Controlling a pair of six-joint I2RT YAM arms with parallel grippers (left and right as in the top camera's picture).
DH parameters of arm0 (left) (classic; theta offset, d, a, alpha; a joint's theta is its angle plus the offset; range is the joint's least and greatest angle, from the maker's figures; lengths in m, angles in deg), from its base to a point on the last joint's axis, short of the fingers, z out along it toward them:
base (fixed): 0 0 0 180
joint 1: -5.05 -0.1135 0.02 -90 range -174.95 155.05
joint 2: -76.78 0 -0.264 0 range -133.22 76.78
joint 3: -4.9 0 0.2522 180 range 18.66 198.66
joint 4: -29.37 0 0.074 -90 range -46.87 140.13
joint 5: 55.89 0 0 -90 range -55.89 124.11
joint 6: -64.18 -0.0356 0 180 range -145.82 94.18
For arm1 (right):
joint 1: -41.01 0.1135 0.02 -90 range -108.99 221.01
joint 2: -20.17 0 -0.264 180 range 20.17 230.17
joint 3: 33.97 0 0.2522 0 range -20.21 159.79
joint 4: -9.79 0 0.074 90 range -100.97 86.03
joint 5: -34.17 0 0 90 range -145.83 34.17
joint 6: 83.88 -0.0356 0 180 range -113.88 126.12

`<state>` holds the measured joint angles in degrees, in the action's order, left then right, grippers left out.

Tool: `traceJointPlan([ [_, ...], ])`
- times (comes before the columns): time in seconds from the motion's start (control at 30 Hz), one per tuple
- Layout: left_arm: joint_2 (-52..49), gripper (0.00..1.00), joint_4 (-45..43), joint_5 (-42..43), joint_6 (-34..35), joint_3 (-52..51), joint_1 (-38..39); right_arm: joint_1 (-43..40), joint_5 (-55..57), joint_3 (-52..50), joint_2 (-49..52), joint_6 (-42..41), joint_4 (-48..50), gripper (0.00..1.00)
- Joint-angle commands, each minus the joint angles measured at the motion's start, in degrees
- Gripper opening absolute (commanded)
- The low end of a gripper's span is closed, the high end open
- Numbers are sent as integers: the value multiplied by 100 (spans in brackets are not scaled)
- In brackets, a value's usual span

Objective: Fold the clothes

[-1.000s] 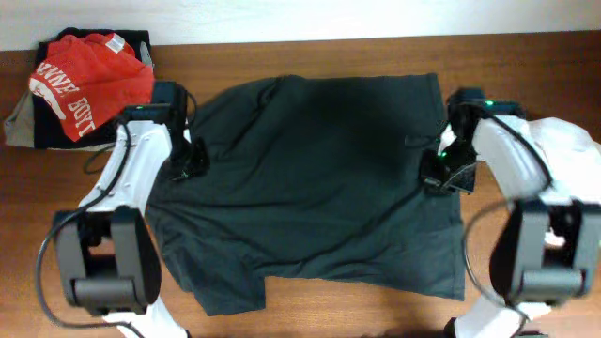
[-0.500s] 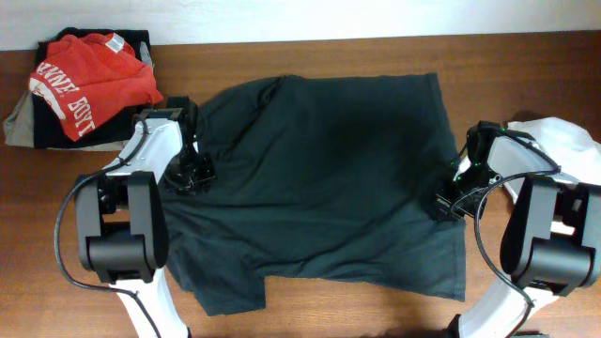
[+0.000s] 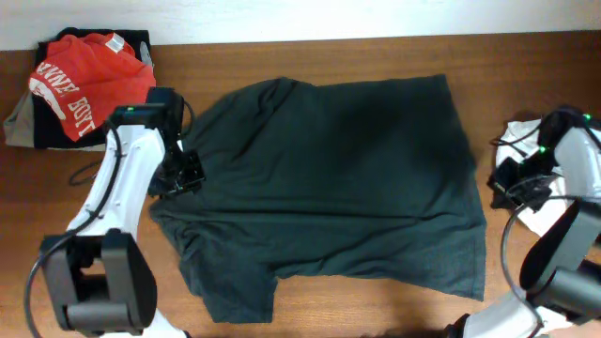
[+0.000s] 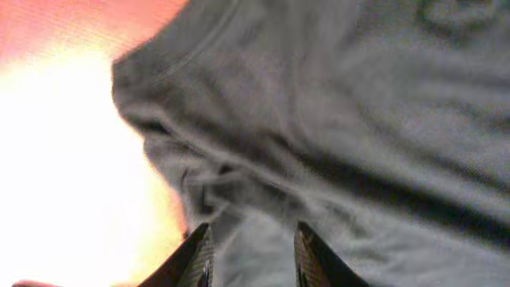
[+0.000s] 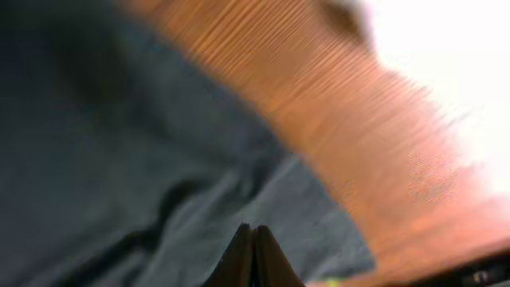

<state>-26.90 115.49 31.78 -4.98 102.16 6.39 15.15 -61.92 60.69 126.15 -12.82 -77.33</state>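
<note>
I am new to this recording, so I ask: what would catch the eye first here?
A dark T-shirt lies spread, plain side up, over the middle of the wooden table. A red T-shirt with white letters sits on a pile at the far left corner.

The dark T-shirt covers the middle of the table, with bare wood in a strip beyond its far edge and a narrower strip along its near hem. Off its far left corner sits a clothes pile topped by a red T-shirt, and the left gripper stands at its left edge. The gap to its right is crowded by the right gripper and a white object.
</note>
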Motion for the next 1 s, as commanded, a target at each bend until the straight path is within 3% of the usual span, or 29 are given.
traceJointPlan([
  [0.0, 50, 18, 326, 33, -9, -264, 181, 841, -164, -4, -323, 459, -70, 4],
  [0.07, 46, 9, -151, 337, -9, -940, 273, 1344, -166, -212, -317, 450, 170, 4],
  [0.27, 37, 8, -1534, 516, 256, -2505, 118, 1499, -164, -313, -317, 367, 227, 4],
  [0.33, -28, 8, -1532, 518, 251, -2597, -109, 1497, -164, -643, -310, 365, 476, 4],
  [0.4, -46, 1, -1357, 516, 254, -2632, -437, 1493, -76, -1154, -306, 168, 955, 4],
  [0.53, -46, 1, -927, 511, 345, -2632, -802, 1486, -4, -1626, -306, -20, 1300, 4],
  [0.6, -44, 0, -728, 514, 407, -2632, -807, 1447, 623, -1657, -306, -330, 1272, 4],
  [0.67, 22, 1, -573, 516, 562, -2632, -807, 1014, 682, -1648, -308, -389, 1189, 4],
  [0.77, 1014, 1, -455, 446, 896, -2632, -807, 190, 678, -1569, -308, -238, 1027, 4],
  [0.87, 2271, 1, -446, 365, 953, -2632, -811, -68, 461, -1346, -348, -234, 841, 4],
  [0.9, 2577, 9, -597, 391, 870, -2632, -811, -24, 28, -1292, -417, -26, 848, 4],
  [0.93, 2632, 31, -935, 804, 348, -2632, -811, 92, -328, -1272, -459, 129, 903, 4],
  [0.97, 2527, 37, -1141, 1104, 66, -2632, -800, 210, -448, -1274, -457, 243, 933, 4],
])
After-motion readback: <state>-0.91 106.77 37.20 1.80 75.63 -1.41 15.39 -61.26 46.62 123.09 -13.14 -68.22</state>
